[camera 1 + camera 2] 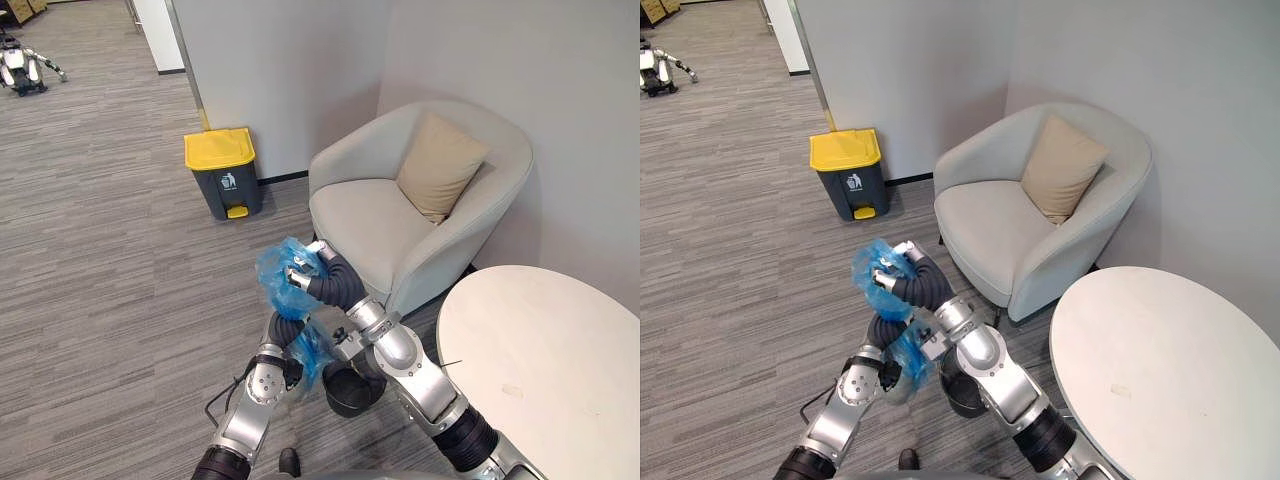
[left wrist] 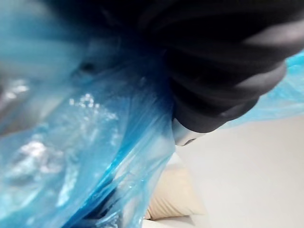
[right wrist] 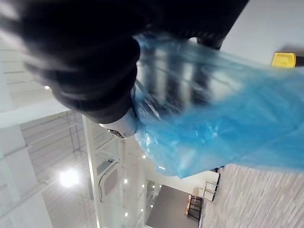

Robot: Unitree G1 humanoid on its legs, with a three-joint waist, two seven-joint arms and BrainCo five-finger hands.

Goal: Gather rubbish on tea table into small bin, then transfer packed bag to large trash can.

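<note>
Grey plank floor (image 1: 100, 250) is running up to pale walls (image 1: 280, 70). The right hand (image 1: 300, 275) is reaching across at the middle of the eye views, its fingers curling over the crumpled top of the blue bag (image 1: 275, 270) and gripping it. The left hand (image 1: 289, 322) is rising from beneath the right hand into the plastic. Its fingers are lying buried in the folds, so I cannot tell whether they are closing on anything. More of the bag is hanging down beside the left wrist. What is filling it cannot be made out.

The black bin (image 1: 350, 392) is sitting on the floor under the right forearm, which is partly covering it. The yellow-lidded can (image 1: 224, 172) is standing well beyond both hands, against the wall. The armchair (image 1: 380, 225) with its tan cushion (image 1: 438, 165) is sitting just past the right hand, and the white table (image 1: 545, 360) is lying out beyond the right elbow, cut off at the edge.

Up close, the left wrist view is showing smeared blue film with a corner of the cushion under it. The right wrist view is showing silver fingers dimly through the plastic and the yellow lid off at one edge.
</note>
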